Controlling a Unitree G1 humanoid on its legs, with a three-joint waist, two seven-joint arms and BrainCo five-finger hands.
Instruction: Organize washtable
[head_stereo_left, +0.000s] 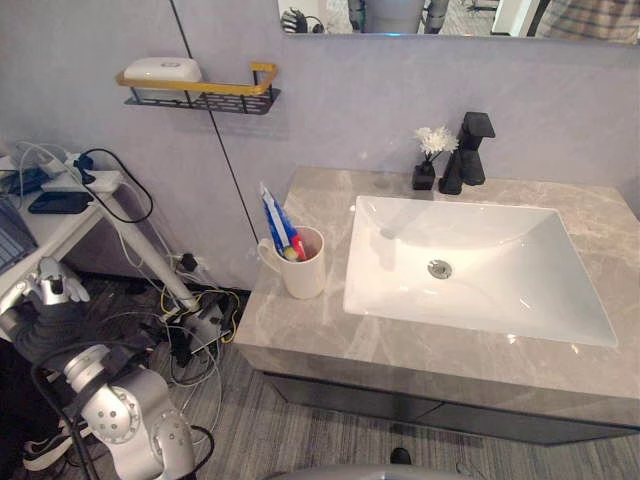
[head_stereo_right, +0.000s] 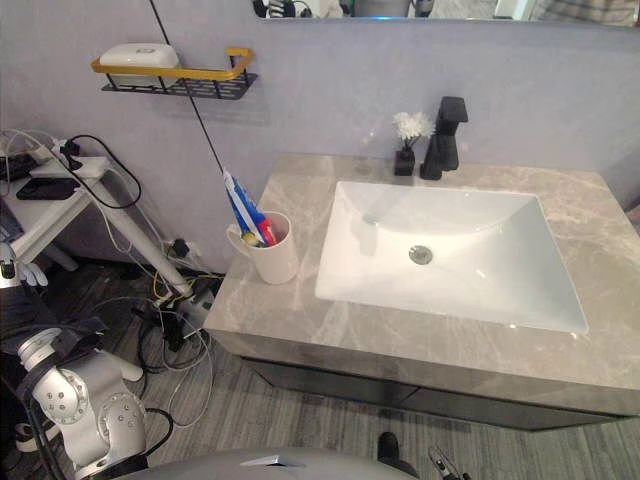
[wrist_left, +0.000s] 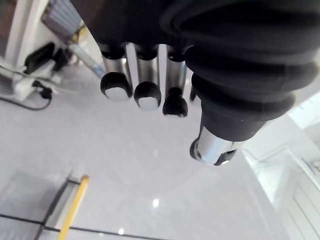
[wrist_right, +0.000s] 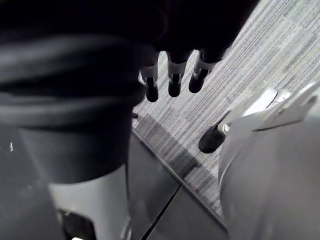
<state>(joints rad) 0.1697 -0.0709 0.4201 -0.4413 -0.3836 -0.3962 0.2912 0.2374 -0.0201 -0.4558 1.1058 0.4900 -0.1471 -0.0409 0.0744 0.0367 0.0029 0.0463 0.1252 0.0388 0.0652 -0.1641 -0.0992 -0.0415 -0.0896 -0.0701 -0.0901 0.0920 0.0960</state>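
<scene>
L hand (wrist_left: 142, 70) closed & R hand (wrist_right: 174, 76) released, empty; white mug (head_stereo_left: 305, 276) w/ toothbrushes (head_stereo_left: 275, 222) upright beside sink (head_stereo_left: 500, 240).

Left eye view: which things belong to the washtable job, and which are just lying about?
Job, as far as I can judge:
- cup holding toiletries, on the countertop
- flower vase beside the faucet
- possibly the wall shelf with its white soap box

Lying about:
- side table
- power strip
- floor cables
</scene>
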